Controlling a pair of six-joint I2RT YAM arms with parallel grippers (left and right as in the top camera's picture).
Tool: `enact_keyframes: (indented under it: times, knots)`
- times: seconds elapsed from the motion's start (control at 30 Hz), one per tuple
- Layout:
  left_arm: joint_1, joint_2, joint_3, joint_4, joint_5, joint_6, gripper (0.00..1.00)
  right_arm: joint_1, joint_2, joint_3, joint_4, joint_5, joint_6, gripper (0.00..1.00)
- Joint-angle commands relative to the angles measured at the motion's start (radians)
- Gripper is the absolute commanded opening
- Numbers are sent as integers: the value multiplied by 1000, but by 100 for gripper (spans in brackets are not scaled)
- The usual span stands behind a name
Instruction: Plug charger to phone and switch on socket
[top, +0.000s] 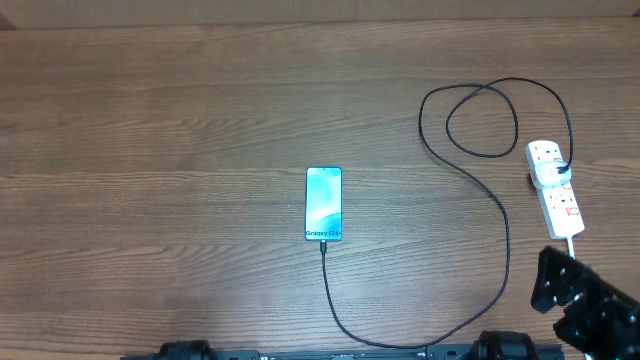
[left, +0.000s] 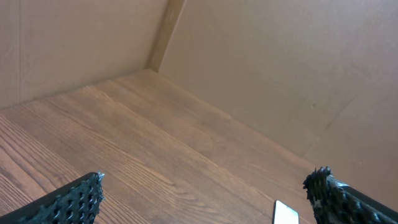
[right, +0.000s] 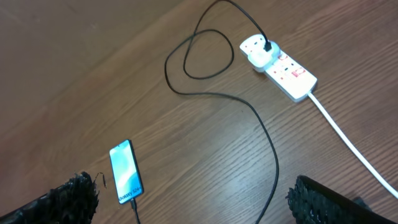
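Note:
The phone (top: 323, 204) lies face up mid-table, cyan screen lit, with the thin black charger cable (top: 505, 240) plugged into its near short edge. The cable loops right and back to a white adapter in the white power strip socket (top: 555, 186) at the far right. The right wrist view shows the phone (right: 125, 171), cable (right: 268, 137) and socket (right: 280, 64). My right gripper (right: 193, 196) is open and empty, raised near the table's front right (top: 585, 305). My left gripper (left: 208, 193) is open and empty above bare table; a phone corner (left: 285, 213) shows at the bottom edge.
The socket's thicker white cord (right: 348, 143) runs toward the front right edge. Brown cardboard walls (left: 261, 56) enclose the far side and corner of the wooden table (top: 180, 150).

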Motion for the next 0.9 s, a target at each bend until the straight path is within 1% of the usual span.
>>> enact_keyframes:
  times: [0.0,0.1,0.2,0.3,0.4,0.5,0.67,0.87]
  knots:
    - [8,-7,-2,2,-10,1,100,6,-7,3,1,3,-3,100]
    - [8,-7,-2,2,-10,1,100,6,-6,3,3,3,-3,100]
    - [8,-7,-2,2,-10,1,99,6,-6,3,-2,63,-4,100]
    - [8,-7,-2,2,-10,1,100,6,-8,-35,10,63,-10,100]
    - [8,-7,-2,2,-10,1,100,6,-22,-133,119,49,-7,100]
    - [8,-7,-2,2,-10,1,100,6,-86,-305,319,32,-8,100]
    - [8,-7,-2,2,-10,1,100,6,-279,-691,756,-45,-7,100]
    - [8,-7,-2,2,-10,1,99,6,-501,-1078,1217,-88,-7,100]
